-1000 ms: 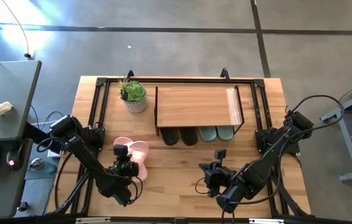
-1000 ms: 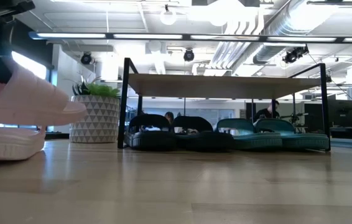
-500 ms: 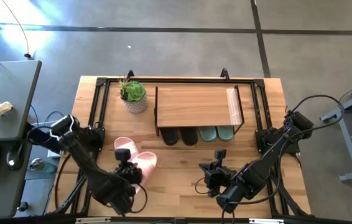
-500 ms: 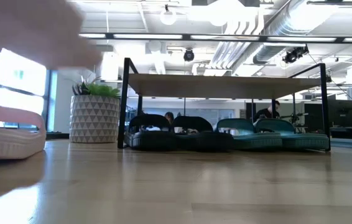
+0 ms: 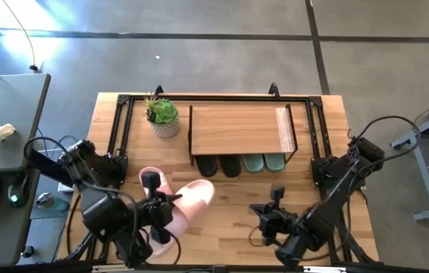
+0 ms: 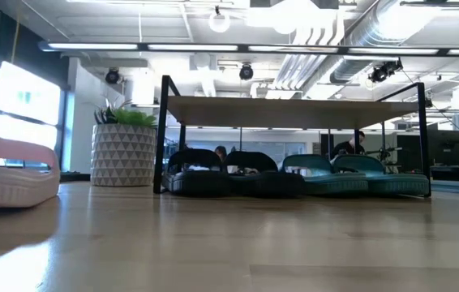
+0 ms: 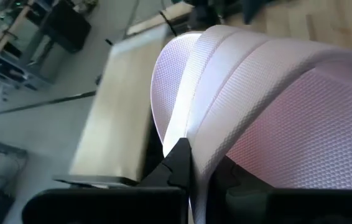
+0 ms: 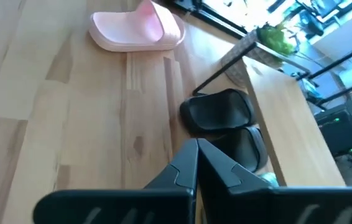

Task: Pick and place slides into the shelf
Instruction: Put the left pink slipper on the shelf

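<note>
One pink slide (image 5: 192, 201) is up in the left gripper (image 5: 163, 216), jaws clamped on it. Shelf (image 5: 237, 129) ahead: keep it level, toe first, onto the board above the black pair (image 5: 218, 165). Right gripper (image 5: 269, 221) waits, shut and empty.

One pink slide (image 5: 192, 202) lifted, other (image 6: 10, 169) on table; four under shelf (image 5: 237, 129)

Six slides: two pink slides (image 5: 192, 199), two black slides (image 5: 218, 165), two green slides (image 5: 264, 162), though the shelf (image 5: 237, 129) partly hides them. One potted plant (image 5: 162, 116).
</note>
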Controlling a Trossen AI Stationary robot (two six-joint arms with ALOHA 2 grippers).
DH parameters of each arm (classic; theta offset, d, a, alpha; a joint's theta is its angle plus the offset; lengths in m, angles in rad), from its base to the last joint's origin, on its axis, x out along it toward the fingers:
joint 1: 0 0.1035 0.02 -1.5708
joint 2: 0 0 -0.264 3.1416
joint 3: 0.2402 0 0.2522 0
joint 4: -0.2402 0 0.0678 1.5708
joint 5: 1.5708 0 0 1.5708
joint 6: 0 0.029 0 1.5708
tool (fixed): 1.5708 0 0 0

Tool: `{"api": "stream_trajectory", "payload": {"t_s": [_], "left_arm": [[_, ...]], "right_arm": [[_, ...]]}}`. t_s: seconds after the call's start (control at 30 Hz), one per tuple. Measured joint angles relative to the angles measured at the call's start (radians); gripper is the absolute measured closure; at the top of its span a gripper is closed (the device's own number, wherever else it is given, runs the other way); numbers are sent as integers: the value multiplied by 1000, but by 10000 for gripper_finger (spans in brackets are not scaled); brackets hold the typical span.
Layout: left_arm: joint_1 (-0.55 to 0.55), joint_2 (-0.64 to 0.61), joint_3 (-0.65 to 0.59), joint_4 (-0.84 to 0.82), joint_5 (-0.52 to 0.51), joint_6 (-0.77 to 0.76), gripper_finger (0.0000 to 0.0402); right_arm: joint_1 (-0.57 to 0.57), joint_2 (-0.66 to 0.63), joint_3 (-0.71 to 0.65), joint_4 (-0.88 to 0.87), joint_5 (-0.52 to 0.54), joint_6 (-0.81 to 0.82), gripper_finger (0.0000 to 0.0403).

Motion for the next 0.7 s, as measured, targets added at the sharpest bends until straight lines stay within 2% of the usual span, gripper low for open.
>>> {"api": "stream_trajectory", "payload": {"t_s": [0.13, 0.2, 0.33, 0.5, 0.7], "left_arm": [[65, 0, 45, -23, -9, 42, 398], [109, -1, 46, -23, -9, 68, 399], [208, 0, 46, -18, 43, 130, 399], [342, 0, 46, 74, 169, 276, 400], [488, 0, 46, 225, 290, 439, 400]], "right_arm": [[72, 0, -1, -94, 49, 193, 403], [106, -1, -17, -88, 54, 268, 403], [164, -2, -75, 34, 32, 342, 403], [192, -36, -226, 409, -40, 220, 403], [114, -159, -542, 1075, -242, -156, 403]]}}
